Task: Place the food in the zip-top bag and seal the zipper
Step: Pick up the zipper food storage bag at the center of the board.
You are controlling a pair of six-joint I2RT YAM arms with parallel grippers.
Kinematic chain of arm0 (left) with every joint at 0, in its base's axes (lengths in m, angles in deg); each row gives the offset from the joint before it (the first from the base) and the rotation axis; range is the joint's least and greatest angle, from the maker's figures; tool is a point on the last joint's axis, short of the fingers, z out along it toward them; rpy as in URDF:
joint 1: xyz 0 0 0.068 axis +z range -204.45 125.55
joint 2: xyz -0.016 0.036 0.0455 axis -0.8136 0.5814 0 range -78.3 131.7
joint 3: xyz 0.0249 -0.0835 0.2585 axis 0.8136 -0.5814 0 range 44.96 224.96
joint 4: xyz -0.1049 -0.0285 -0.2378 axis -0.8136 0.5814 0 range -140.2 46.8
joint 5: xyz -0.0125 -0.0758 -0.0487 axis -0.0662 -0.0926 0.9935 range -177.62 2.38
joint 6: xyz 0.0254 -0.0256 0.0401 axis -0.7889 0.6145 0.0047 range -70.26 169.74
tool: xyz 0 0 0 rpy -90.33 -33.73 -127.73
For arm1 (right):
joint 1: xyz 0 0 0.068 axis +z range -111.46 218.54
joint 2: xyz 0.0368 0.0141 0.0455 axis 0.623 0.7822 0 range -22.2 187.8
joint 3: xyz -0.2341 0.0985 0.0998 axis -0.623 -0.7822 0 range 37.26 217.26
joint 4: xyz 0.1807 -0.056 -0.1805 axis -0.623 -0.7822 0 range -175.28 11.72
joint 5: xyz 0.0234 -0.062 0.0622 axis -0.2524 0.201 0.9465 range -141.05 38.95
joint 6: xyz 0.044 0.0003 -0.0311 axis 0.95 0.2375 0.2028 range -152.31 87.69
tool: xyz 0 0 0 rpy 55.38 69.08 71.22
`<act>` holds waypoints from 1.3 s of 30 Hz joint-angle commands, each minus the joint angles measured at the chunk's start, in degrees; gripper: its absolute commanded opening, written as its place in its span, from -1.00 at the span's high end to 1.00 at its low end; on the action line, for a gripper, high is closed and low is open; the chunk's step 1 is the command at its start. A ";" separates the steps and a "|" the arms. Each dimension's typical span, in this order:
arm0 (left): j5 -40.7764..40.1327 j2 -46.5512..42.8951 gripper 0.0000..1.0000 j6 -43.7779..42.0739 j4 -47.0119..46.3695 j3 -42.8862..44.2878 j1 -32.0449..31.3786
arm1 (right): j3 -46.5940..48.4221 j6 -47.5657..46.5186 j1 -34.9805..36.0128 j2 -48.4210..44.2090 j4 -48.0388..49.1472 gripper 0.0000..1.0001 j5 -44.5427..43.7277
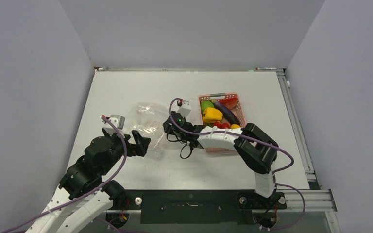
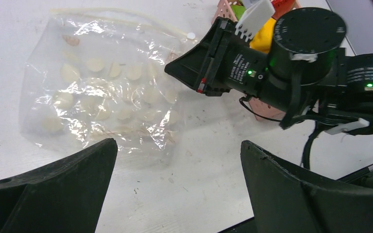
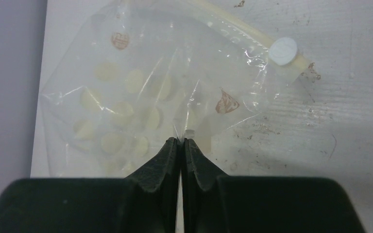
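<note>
Now your right claw pinches the bag at its 12 o'clock, zipper running crosswise beyond, while your left claw gapes, bag at 11 o'clock.

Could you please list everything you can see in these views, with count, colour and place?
zip-top bag: one, clear with pale dots, lying on the table left of the basket.
zipper: one, pale strip, along the bag's far edge.
basket: one, pink, right of centre on the table.
yellow pepper: one, yellow, in the basket.
green fruit: one, green, basket's far left corner.
eggplant: one, purple, in the basket beside the pepper.
red pieces: several, red, in the basket.
table: one, white.
left pincer: one, black, open, at the bag's near edge.
right pincer: one, black, shut on the bag's film.
</note>
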 commanded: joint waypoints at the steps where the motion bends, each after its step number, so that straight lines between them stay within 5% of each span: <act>1: -0.77 -0.59 -0.92 0.15 -1.21 0.24 0.25 | -2.34 -5.10 -0.64 -7.51 4.67 0.89 1.65; 39: 5.08 -2.46 -0.92 -2.60 -5.51 0.92 0.33 | -9.06 -37.63 -0.20 -44.05 -20.36 0.89 4.26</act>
